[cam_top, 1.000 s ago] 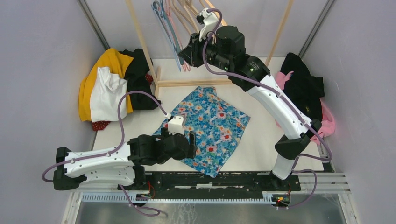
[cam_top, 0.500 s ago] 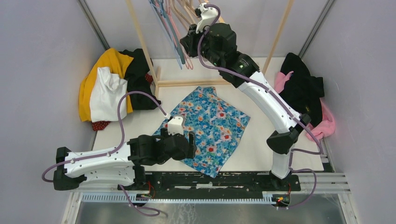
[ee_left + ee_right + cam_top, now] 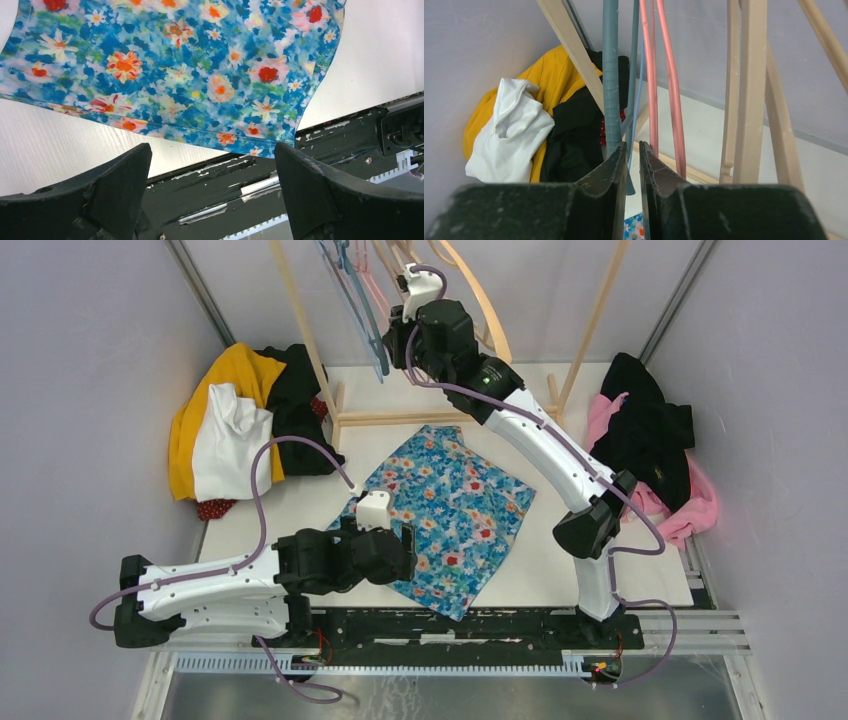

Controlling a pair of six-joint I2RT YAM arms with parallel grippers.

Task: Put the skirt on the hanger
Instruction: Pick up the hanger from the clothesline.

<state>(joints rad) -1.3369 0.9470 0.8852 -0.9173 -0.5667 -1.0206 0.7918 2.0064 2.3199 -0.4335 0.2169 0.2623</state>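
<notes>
The blue floral skirt [image 3: 445, 510] lies flat on the white table; in the left wrist view its hem [image 3: 200, 65] is just beyond the fingers. My left gripper [image 3: 405, 550] [image 3: 212, 165] hovers open over the skirt's near-left edge, holding nothing. My right gripper [image 3: 392, 335] [image 3: 633, 150] is raised at the rack, jaws almost together with only a thin slit. A teal-blue hanger [image 3: 355, 300] [image 3: 611, 75] and a pink hanger [image 3: 674, 100] hang right at its fingertips. Whether a bar is pinched does not show.
The wooden rack [image 3: 300, 330] stands at the back of the table. A yellow, white and black clothes pile [image 3: 235, 425] lies at the back left. Black and pink garments [image 3: 655, 440] lie at the right edge. The black base rail [image 3: 480, 625] runs along the near edge.
My right arm has swung left and further back along the rack. The left arm and the skirt have not moved.
</notes>
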